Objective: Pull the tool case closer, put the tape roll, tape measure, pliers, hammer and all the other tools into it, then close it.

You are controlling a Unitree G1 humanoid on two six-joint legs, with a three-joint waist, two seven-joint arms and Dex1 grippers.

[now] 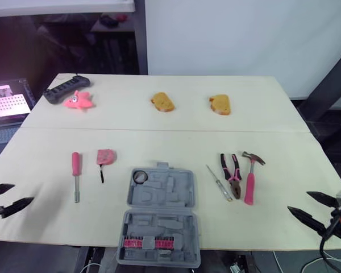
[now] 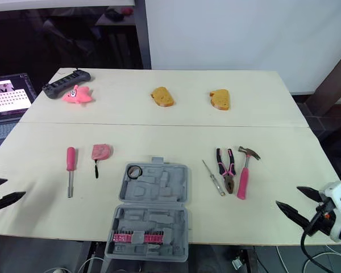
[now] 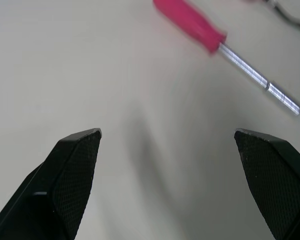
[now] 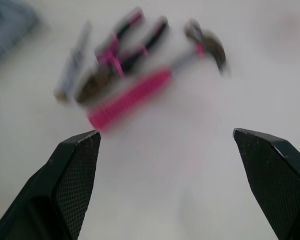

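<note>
At the table's near edge the open tool case [image 1: 176, 190] sits in the middle, a black tape roll [image 1: 139, 177] in its far-left corner. The left gripper [image 1: 23, 193] and right gripper [image 1: 298, 201] hover on either side of it, fingers spread, empty. Beyond them lie a pink screwdriver [image 1: 75, 165] and tape measure [image 1: 105, 156] on the left, and a slim screwdriver [image 1: 219, 182], pliers [image 1: 232, 170] and hammer [image 1: 250, 179] on the right. Farthest are a power strip [image 1: 66, 89] and pink toy [image 1: 78, 100].

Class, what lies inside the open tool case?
The tool case holds a black tape roll in its far left corner and pink bits in its near half. Anything beneath the moulding is hidden.
</note>
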